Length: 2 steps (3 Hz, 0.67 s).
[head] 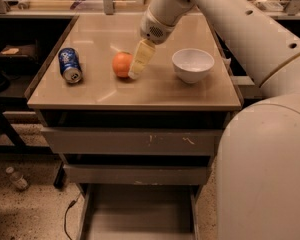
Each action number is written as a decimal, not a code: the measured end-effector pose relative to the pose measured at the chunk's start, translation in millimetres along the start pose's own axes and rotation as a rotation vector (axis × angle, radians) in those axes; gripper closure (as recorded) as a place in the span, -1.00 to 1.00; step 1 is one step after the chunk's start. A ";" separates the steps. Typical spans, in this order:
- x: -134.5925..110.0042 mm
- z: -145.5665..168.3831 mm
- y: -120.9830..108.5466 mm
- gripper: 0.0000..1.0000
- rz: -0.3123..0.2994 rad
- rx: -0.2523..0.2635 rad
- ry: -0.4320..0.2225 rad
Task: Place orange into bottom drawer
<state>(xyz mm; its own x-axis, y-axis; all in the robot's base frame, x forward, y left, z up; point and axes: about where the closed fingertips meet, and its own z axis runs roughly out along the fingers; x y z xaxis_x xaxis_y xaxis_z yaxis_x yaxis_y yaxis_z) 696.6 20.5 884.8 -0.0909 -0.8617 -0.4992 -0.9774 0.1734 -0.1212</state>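
Orange (121, 64): rested on the table top (155, 93), left of centre, with nothing under it but the bare surface.
Handling (judged): light and firm, with a smooth skin and round body likely to roll or slip under an off-centre squeeze; moderate pressure should not bruise it.
Hold (judged): across the widest part, level with its middle, so that the pressure passed through the centre.
Gripper (137, 67): lowered to the orange's right side, touching or just beside it, with its pale tip near the table top; whether it was parted or closed could not be told.
Arm (210, 6): reached in from the upper right, above the bowl.
Neighbours: blue soda can (70, 65) lay on its side to the left of the orange; white bowl (192, 65) stood to its right; both were apart from the fruit.
Bottom drawer (140, 211): pulled out below the two closed upper drawers (135, 142), its grey floor bare.
Stage (judged): approach to the grasp; the orange was not yet lifted.
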 end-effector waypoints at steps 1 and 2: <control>0.2 1.1 -0.3 -1.00 0.000 0.000 0.000; 1.2 10.2 0.2 -1.00 0.013 -0.013 -0.037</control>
<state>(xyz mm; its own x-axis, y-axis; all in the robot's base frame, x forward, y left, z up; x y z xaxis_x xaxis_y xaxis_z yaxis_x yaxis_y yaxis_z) 698.3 24.4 875.4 -0.0971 -0.8409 -0.5324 -0.9786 0.1782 -0.1030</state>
